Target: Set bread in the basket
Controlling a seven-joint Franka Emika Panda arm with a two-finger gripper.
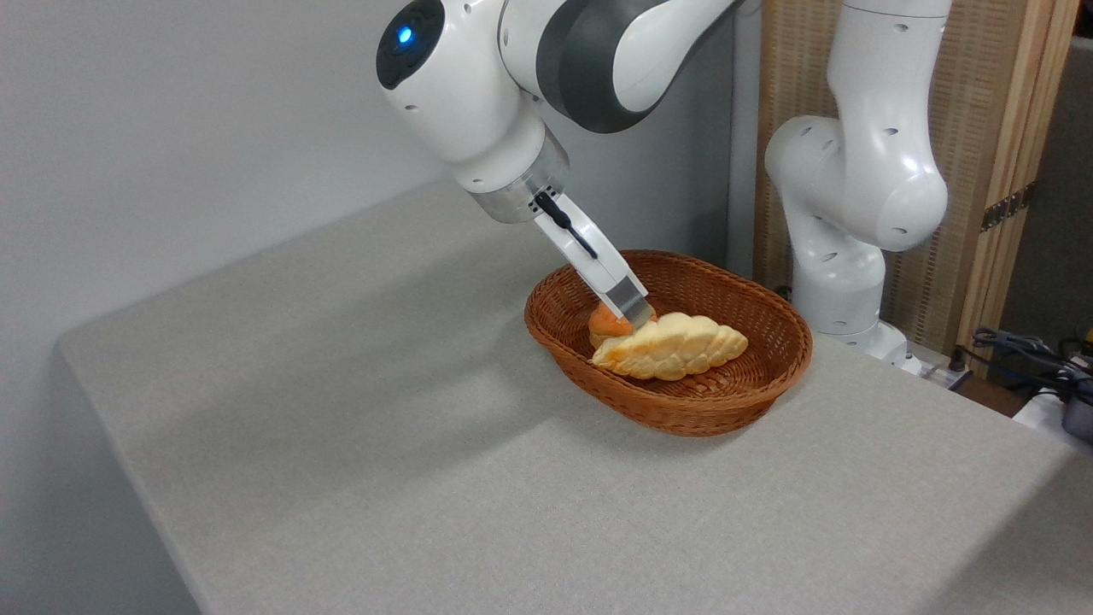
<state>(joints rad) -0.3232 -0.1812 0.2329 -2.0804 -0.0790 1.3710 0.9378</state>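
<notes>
The gripper (633, 319) reaches down into the basket (768, 376) at a slant, its silver-tipped fingers (629, 301) low over the small round orange bun (608, 323) at about nine o'clock inside the rim. From where I stand only one side of the fingers shows, so I cannot tell whether they are spread, closed or pinching anything. Just in front of them, towards five o'clock, the bread (670, 345) lies inside the basket, its braided top up and its long body running from roughly eight o'clock to three o'clock, one end resting against the bun. The loaf looks to be fully within the woven wall, so the task appears all but finished. The white arm (478, 102) rises from the wrist towards eleven o'clock, with its base (841, 256) standing behind the basket at two o'clock on the grey table (341, 427). The risk now lies in the withdrawal: if the fingers touch the loaf or the bun, lifting out could drag either over the shallow rim, or tip the light basket.
</notes>
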